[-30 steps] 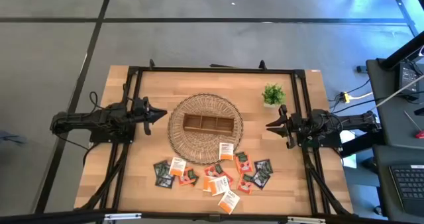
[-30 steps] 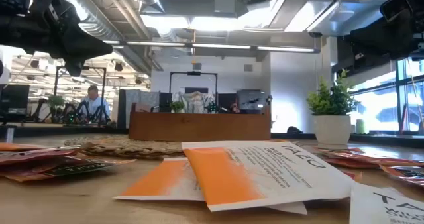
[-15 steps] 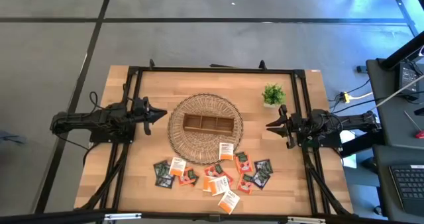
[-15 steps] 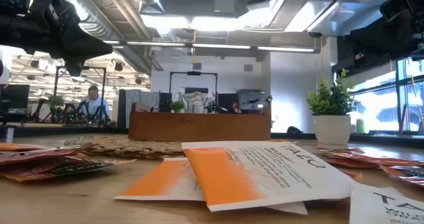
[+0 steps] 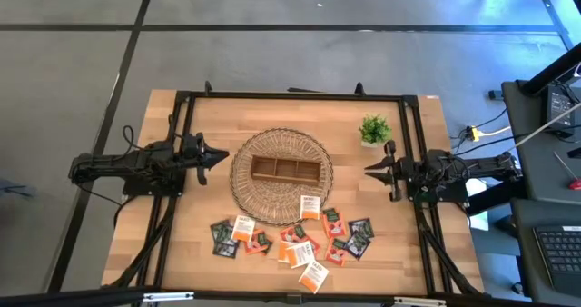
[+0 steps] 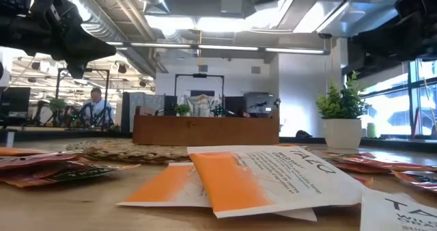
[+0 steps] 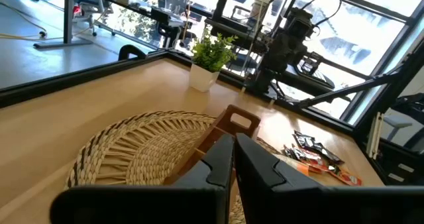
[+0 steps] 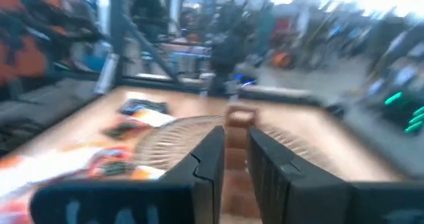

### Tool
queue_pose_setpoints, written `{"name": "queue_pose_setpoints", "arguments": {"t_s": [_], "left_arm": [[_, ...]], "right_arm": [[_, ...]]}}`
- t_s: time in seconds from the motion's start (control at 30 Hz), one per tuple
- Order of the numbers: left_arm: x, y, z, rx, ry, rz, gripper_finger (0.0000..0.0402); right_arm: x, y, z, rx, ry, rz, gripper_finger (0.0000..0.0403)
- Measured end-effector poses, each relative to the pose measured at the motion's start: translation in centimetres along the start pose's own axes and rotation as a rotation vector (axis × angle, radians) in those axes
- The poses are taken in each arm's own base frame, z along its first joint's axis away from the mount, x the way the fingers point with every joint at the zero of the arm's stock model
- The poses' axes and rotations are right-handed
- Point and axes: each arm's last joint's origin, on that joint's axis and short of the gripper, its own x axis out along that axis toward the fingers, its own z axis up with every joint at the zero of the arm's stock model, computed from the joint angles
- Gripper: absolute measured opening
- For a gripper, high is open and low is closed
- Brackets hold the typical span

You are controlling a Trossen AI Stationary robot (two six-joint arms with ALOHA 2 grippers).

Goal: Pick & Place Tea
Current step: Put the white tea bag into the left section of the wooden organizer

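From above, my left claw [image 5: 221, 155] is clenched empty at the bench's left edge, my right claw [image 5: 370, 172] barely parted opposite, tea sachets [image 5: 292, 237] scattered along the front edge; only the low view reads "TAZO" on one.

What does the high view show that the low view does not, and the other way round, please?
Only the high view shows the round wicker basket whole, the three compartments of the wooden tray, and both hands, left hand and right hand, flanking it. Only the low view shows lettering on a white and orange sachet and a person in the room behind. Both show the potted plant and scattered tea sachets.
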Motion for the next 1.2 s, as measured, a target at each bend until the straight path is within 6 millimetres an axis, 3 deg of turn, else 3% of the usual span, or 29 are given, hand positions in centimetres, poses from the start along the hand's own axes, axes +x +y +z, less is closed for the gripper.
{"name": "queue_pose_setpoints", "arguments": {"t_s": [0.13,0.6,0.73,1.0,1.2], "left_arm": [[0.0,0.0,0.0,0.000,-0.001,0.000,0.0015],[0.0,0.0,0.0,0.000,0.000,0.000,0.0015],[0.0,0.0,0.0,0.000,0.000,0.000,0.0015],[0.0,0.0,0.0,0.000,0.000,0.000,0.0015],[0.0,0.0,0.0,0.000,-0.001,0.000,0.0015]], "right_arm": [[0.0,-0.1,0.0,-0.092,0.005,-0.049,0.0068],[0.0,-0.1,0.0,-0.019,0.002,-0.049,0.0068],[0.0,-0.2,0.1,0.204,-0.012,-0.077,0.0068],[-0.3,-1.3,1.0,0.715,-0.207,-0.381,0.0068],[-0.5,-1.7,0.7,0.717,-0.220,-0.557,0.0068]]}}
